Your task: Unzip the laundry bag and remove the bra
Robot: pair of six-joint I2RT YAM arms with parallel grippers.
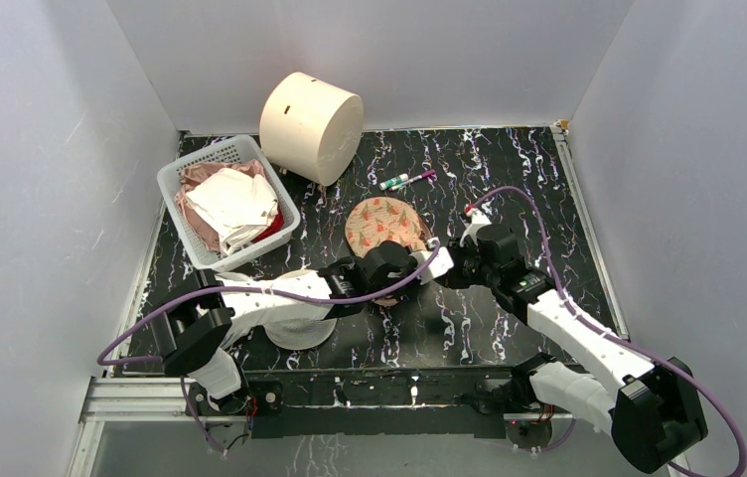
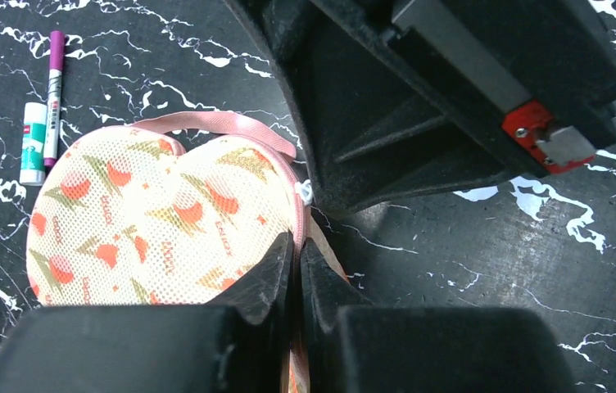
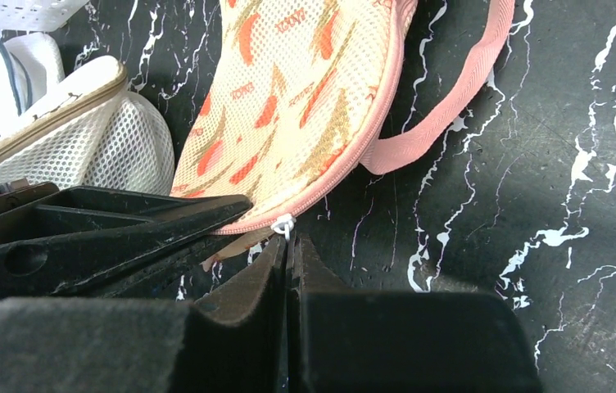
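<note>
The laundry bag (image 1: 381, 223) is mid-table with its gripped edge held up, peach with red-orange motifs and a pink loop strap (image 3: 444, 123). My left gripper (image 1: 411, 262) is shut on the bag's pink trimmed edge, seen in the left wrist view (image 2: 297, 246). My right gripper (image 1: 440, 257) is shut on the small white zipper pull (image 3: 286, 224) at the bag's near edge, with its tips (image 3: 290, 242) right against the zip. The two grippers meet side by side at the same edge. A strip of pale lining (image 3: 235, 243) shows beside the pull. The bra is hidden.
A white basket (image 1: 173, 184) of clothes stands at the back left beside a cream cylinder (image 1: 310, 124). Two markers (image 1: 405, 179) lie behind the bag. A white mesh dome bag (image 3: 83, 139) sits under the left arm.
</note>
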